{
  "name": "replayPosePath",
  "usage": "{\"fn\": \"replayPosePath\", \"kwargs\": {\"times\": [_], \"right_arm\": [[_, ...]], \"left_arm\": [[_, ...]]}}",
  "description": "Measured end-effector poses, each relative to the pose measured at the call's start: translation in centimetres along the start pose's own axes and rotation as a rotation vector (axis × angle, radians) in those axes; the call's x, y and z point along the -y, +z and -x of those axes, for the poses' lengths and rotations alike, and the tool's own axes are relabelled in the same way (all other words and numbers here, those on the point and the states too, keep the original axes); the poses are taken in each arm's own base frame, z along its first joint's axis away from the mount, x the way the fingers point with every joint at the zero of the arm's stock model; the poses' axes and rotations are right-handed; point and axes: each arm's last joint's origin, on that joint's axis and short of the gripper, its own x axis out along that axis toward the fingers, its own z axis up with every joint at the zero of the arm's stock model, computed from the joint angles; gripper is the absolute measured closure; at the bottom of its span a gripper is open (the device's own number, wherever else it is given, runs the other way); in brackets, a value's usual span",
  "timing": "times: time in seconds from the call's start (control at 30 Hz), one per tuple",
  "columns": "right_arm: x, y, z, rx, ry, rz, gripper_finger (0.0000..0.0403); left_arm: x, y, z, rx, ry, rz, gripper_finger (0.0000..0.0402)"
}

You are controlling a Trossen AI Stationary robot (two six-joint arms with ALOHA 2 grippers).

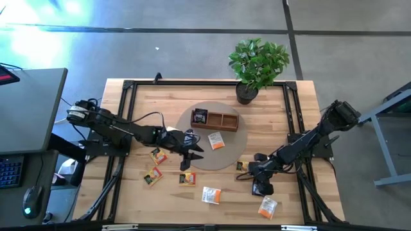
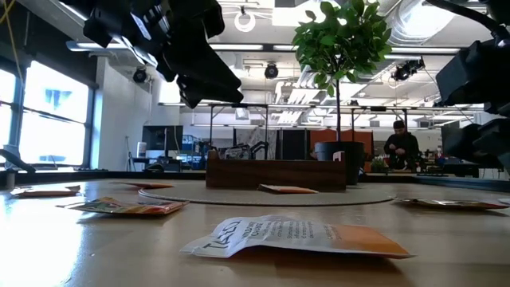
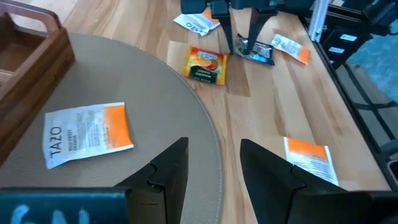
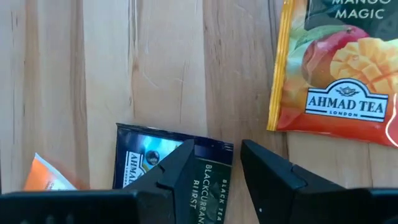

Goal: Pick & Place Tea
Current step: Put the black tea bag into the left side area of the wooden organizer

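Note:
The tea lies scattered as small flat sachets. One white-and-orange sachet (image 3: 87,134) lies on the round grey mat (image 1: 221,160). A black one (image 1: 200,116) sits in the wooden tray's left compartment. My left gripper (image 3: 214,168) hangs open over the mat's near-left edge (image 1: 186,156), with nothing between its fingers. My right gripper (image 4: 214,155) is open and points steeply down at a black sachet (image 4: 152,165) lying flat on the table at the near right. One finger (image 4: 180,162) is over the sachet's corner; the other (image 4: 261,165) is past its edge. A mango sachet (image 4: 336,81) lies just beyond. My right gripper stands from above at the black sachet's far corner (image 4: 211,152), which lies flat on the wood. Whether a fingertip touches it, I cannot tell.
The three-compartment tray (image 1: 218,120) stands on the mat's far part, a potted plant (image 1: 257,64) behind it. More sachets lie on the wood at the near left (image 1: 153,176), (image 1: 187,178), centre (image 1: 211,195) and right (image 1: 268,206). A black frame runs along the table's sides.

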Motion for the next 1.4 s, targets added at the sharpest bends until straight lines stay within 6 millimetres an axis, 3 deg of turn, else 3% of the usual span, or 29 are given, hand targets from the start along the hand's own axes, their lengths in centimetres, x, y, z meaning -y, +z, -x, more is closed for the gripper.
{"fn": "replayPosePath", "kwargs": {"times": [0.2, 0.5, 0.7, 0.93, 1.2, 1.4], "right_arm": [[0.1, -0.1, -1.3, -0.056, 0.013, 0.001, 0.0313], [0.2, -0.2, -1.2, -0.053, 0.009, 0.03, 0.0396], [0.0, -0.1, -0.9, -0.021, 0.007, 0.086, 0.04], [-0.2, 0.8, 1.3, 0.141, -0.033, 0.106, 0.0401], [-0.8, 3.0, 3.7, 0.472, -0.107, 0.206, 0.0402], [1.2, 6.6, 3.8, 0.709, -0.29, 0.3, 0.0402]], "left_arm": [[-0.1, -0.1, 0.0, -0.003, 0.042, 0.0, 0.0257], [-0.2, -0.2, 0.0, -0.006, 0.06, -0.001, 0.0257], [-0.2, -0.2, 0.0, -0.006, 0.062, -0.001, 0.0257], [-0.2, -0.1, 0.1, -0.006, 0.067, -0.001, 0.0257], [-0.4, 0.7, 3.5, -0.025, 0.183, -0.007, 0.0257], [-0.5, 1.4, 7.6, -0.028, 0.296, -0.016, 0.0257]]}}
